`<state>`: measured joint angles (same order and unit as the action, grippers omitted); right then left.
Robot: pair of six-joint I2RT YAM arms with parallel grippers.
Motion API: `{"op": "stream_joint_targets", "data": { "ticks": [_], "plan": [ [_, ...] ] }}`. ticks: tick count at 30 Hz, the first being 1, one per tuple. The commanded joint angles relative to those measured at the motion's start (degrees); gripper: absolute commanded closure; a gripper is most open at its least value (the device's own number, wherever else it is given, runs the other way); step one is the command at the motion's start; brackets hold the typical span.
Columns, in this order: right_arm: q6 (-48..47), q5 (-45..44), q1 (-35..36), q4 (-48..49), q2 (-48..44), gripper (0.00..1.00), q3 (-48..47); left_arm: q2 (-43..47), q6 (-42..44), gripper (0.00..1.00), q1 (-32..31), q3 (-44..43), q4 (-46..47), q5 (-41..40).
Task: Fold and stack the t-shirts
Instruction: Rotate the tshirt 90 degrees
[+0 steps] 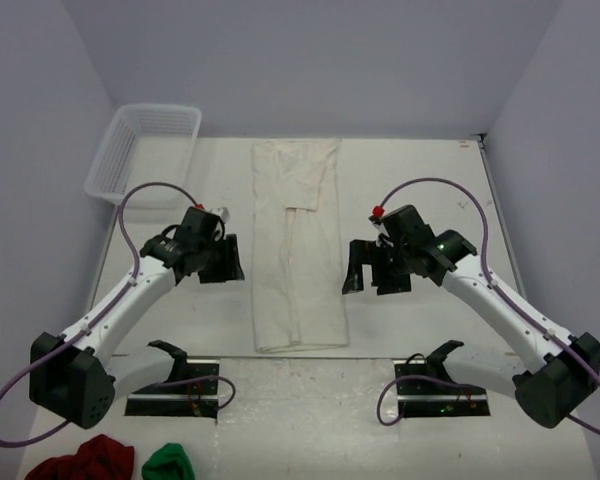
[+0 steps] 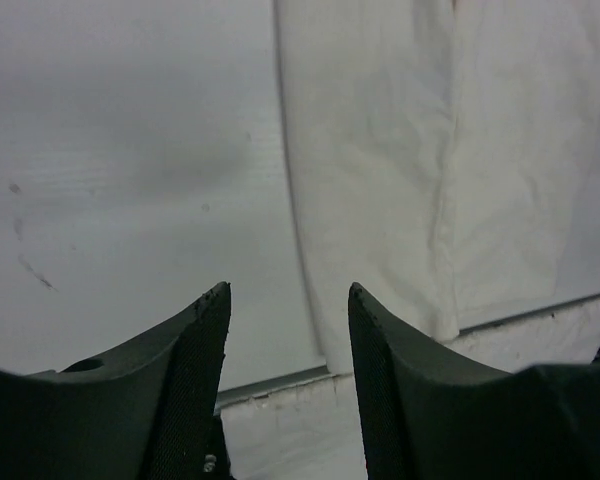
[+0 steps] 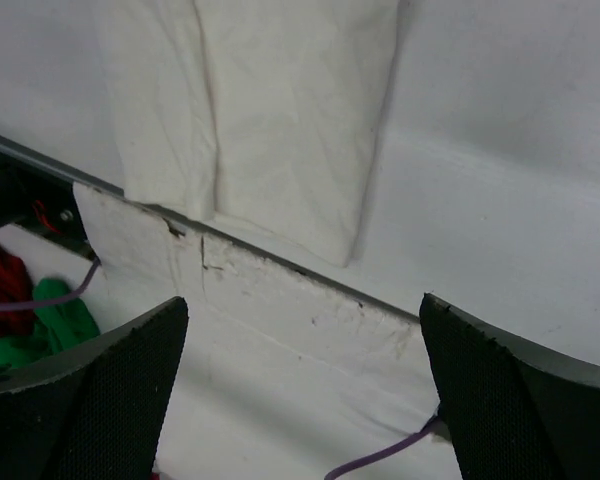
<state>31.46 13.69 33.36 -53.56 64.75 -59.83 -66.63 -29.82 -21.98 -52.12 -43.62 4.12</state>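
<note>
Between the two arms: one t-shirt (image 1: 295, 250) lies flat in the middle of the tabletop (image 1: 420, 180), already narrowed into a long strip with its sides turned in.
Long axis: it runs from the far side of the tabletop straight toward the arm bases, and the near hem reaches the near edge of the board.
Left side: the left arm (image 1: 130, 295) hangs its jaws just beside the strip's left long edge, about halfway along. The left jaws are spread and hold nothing, and its wrist view shows the cloth edge (image 2: 400, 180) off to one side of the gap.
Right side: the right arm (image 1: 500, 300) mirrors this at the right long edge. The right jaws are spread wider and are also empty, with the near hem (image 3: 280, 110) ahead of them in its wrist view.
Nearer arm: neither, since both stand about equally close on opposite sides.
Likely next move: a fold across the long axis, by my reading, so each arm would need a corner of the same hem.
Surface: pale, smooth and flat, and the cloth lies with only slight creases.
Room: bare tabletop flanks the strip on both sides. A white basket (image 1: 145, 150) sits at the far left corner, well apart. A dark red cloth (image 1: 85, 462) and a green cloth (image 1: 170, 465) lie near the left base, off the board.
</note>
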Motion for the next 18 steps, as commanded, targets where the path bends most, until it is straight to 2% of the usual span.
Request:
{"op": "stream_joint_targets", "data": {
  "ticks": [1,3,5,9,12,18],
  "plan": [
    [4.0,8.7,-0.4,4.8,1.4,0.01,6.6,8.4,-4.5,0.48,-0.3,5.7,-0.6,10.2],
    [6.8,12.1,-0.8,7.7,1.0,0.01,10.0,9.7,-5.0,0.48,-0.3,8.1,-0.3,13.8],
    [9.3,16.3,-1.4,14.7,-0.1,0.01,16.0,10.3,-4.0,0.48,-0.3,9.8,-0.8,15.2],
    [13.0,21.7,-4.0,22.4,1.3,0.01,26.5,9.8,-3.2,0.46,-0.3,16.4,4.7,22.1],
    [17.3,25.1,-4.8,31.1,2.7,0.11,31.6,6.8,-2.6,0.46,-0.3,20.0,7.0,26.2],
    [18.5,24.0,-4.7,33.3,2.3,0.21,35.0,2.8,-2.4,0.46,-0.4,22.7,9.4,26.9]
  ]
}}
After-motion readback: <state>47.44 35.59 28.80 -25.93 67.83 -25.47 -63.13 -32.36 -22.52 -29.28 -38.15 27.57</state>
